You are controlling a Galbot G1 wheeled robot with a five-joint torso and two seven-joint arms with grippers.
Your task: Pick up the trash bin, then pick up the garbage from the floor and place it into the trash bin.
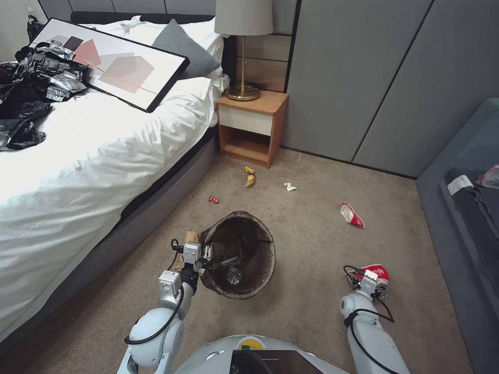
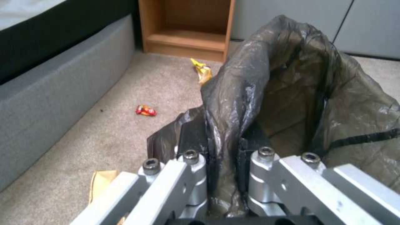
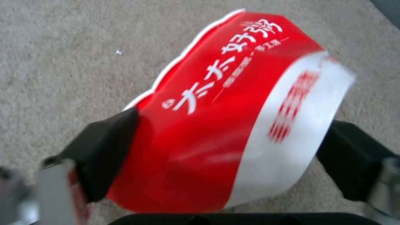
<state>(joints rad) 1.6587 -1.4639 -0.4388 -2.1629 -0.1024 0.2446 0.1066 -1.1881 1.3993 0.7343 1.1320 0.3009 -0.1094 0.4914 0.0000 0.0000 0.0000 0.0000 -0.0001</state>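
Beige bedroom carpet lies between a white bed and grey wardrobe doors. On it, the left gripper is clamped on the rim of a round bin lined with a dark brown bag; a small clear bottle lies inside. Near the sofa edge, the right gripper is closing around a crushed red-and-white paper cup, not yet pinching it. Carrying it well likely means lifting clear, then releasing over the bin's mouth. Left on the carpet: 1 more red-and-white cup, a yellow wrapper, a white scrap, a small red wrapper and a tan paper bag.
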